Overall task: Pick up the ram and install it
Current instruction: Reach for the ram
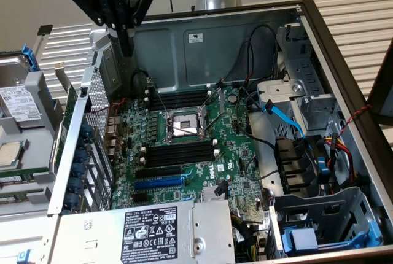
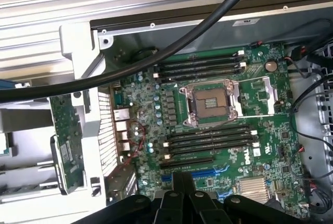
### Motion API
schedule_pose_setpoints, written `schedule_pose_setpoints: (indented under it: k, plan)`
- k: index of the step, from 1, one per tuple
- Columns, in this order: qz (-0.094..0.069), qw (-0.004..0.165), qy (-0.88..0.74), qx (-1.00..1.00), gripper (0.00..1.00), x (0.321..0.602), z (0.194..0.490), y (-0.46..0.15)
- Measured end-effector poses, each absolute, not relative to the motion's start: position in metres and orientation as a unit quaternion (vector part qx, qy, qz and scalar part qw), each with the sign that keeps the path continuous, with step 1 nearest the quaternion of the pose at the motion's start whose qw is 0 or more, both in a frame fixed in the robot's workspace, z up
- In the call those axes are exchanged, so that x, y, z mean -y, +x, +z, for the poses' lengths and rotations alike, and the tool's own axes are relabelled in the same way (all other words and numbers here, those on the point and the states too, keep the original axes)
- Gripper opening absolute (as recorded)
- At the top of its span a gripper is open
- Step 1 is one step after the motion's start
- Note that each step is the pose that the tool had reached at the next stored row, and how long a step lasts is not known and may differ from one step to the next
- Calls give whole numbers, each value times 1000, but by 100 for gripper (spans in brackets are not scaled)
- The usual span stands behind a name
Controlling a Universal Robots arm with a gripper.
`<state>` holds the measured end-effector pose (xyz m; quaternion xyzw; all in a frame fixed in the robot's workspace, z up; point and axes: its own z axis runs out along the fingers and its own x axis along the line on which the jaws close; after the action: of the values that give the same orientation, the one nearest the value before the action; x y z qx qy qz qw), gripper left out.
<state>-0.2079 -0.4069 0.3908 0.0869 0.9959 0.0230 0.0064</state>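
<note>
Right now my end effector (image 1: 126,44) hangs with its fingers pressed together and nothing between them, above the far corner of the open computer case (image 1: 202,49) on the exterior view's left. From the wrist camera I see the fingertips of the end effector (image 2: 182,190) over the near part of the motherboard (image 2: 260,130), close to the blue slot (image 2: 205,173). Beyond them lie four empty black memory slots (image 2: 208,141), then the processor socket (image 2: 210,104), then more black slots (image 2: 200,66). A thick black cable (image 2: 156,60) crosses that view. What I take for the ram (image 1: 69,113) is the thin green sticks in the grey tray outside the case, at the exterior view's left, clear of the end effector. The case sits on a slatted table (image 1: 362,12).
</note>
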Motion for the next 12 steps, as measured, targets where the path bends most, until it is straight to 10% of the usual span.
schedule_pose_setpoints:
  k: [12]
  plan:
    - [23,5,87,-996,11,412,390,-247]
